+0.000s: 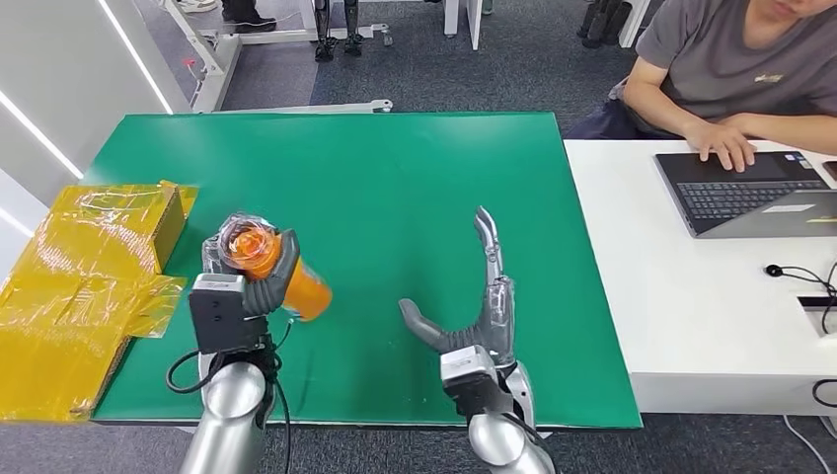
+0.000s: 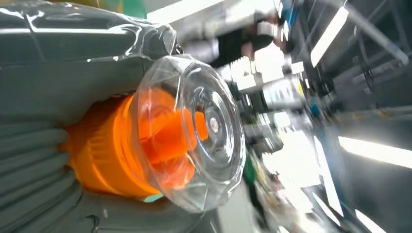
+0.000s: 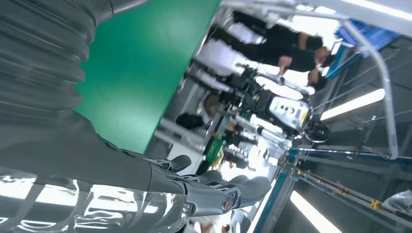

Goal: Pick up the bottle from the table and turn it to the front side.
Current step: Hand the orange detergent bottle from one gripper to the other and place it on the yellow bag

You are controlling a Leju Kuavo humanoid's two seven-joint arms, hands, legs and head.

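The pick-up looked done: the left hand (image 1: 247,286) was clamped around the one orange bottle (image 1: 296,281), holding it tilted above the green table (image 1: 395,168) with its clear cap (image 2: 204,126) toward the camera, so what seemed left was finishing the turn to the front side. The right hand (image 1: 474,306) held nothing, its fingers apart above the table, well clear of the bottle. There were two robot hands, one yellow-wrapped box (image 1: 89,267) on the table's left end, one laptop (image 1: 750,188) and one person (image 1: 730,69) at the white desk (image 1: 691,296).

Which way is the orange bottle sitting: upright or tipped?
Tipped. The left hand holds the bottle above the green table, its clear cap facing the camera.
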